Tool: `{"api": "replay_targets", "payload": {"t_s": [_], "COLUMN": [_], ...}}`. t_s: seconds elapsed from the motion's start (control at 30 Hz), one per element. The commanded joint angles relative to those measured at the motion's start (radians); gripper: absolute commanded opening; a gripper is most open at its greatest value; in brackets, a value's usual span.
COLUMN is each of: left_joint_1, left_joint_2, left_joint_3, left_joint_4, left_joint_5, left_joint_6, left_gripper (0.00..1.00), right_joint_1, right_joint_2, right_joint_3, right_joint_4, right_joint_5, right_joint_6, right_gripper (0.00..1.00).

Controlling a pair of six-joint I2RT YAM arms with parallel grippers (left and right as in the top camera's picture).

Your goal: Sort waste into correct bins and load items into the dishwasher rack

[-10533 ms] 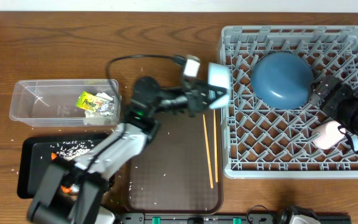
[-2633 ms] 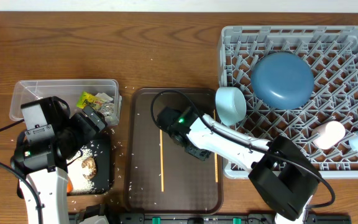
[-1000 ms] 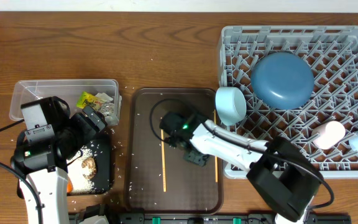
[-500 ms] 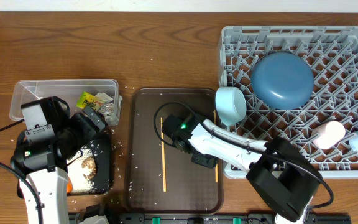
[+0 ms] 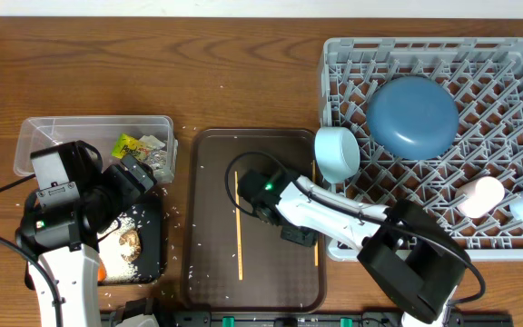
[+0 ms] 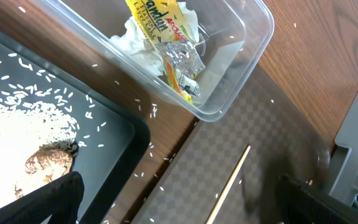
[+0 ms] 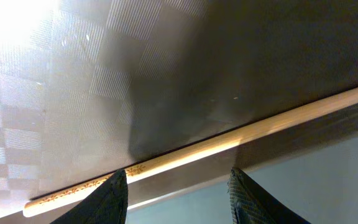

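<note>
Two wooden chopsticks lie on the brown serving tray [image 5: 207, 282]; the right chopstick [image 5: 239, 236] runs past my right gripper [image 5: 246, 202]. In the right wrist view that chopstick [image 7: 229, 140] crosses just above the fingertips [image 7: 114, 196], and the right gripper [image 7: 178, 190] is open and holds nothing. The other chopstick [image 5: 315, 218] lies away from the grey rack [image 5: 516, 54], which holds the blue bowl [image 5: 412, 115], a light-blue cup [image 5: 336, 153] and a white-pink cup [image 5: 479, 196]. My left gripper [image 5: 139, 179] hangs wide open and holds nothing, between the clear tub [image 5: 53, 136] and the black tray [image 5: 157, 263].
The tub holds the yellow-green wrapper [image 6: 157, 22] and crumpled paper [image 6: 135, 43]. Rice [image 6: 36, 112] and a brown lump [image 6: 48, 165] lie in the black tray [image 6: 120, 124], with an orange carrot [image 5: 103, 270] at its edge. Loose grains dot the table.
The right gripper's jaws have narrowed and its wrist has moved well down and across to beside the right chopstick. The left arm has moved left and down.
</note>
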Motion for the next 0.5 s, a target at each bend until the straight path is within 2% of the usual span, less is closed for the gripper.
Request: {"api": "replay_targets", "payload": {"t_s": [0.0,0.13,0.33,0.47], "left_joint_1": [0.005,0.005,0.005,0.005], "left_joint_2": [-0.006,-0.006,-0.006,-0.006], "left_joint_3": [0.023,0.023,0.023,0.023], "left_joint_4": [-0.002,-0.002,-0.002,-0.002], "left_joint_5": [-0.013,-0.013,-0.013,-0.013], "left_joint_6": [0.017,0.017,0.017,0.017], "left_gripper": [0.98,0.98,0.98,0.98], "right_joint_1": [-0.006,-0.006,0.01,0.029], "right_joint_2": [0.014,0.014,0.014,0.014], "right_joint_3": [-0.032,-0.038,-0.033,0.007], "right_joint_4": [0.027,0.068,0.214,0.221], "right_joint_5": [-0.005,-0.058,-0.287,-0.293], "right_joint_6": [-0.013,-0.012,-0.001,0.055], "right_gripper": [0.49,0.48,0.45,0.48]}}
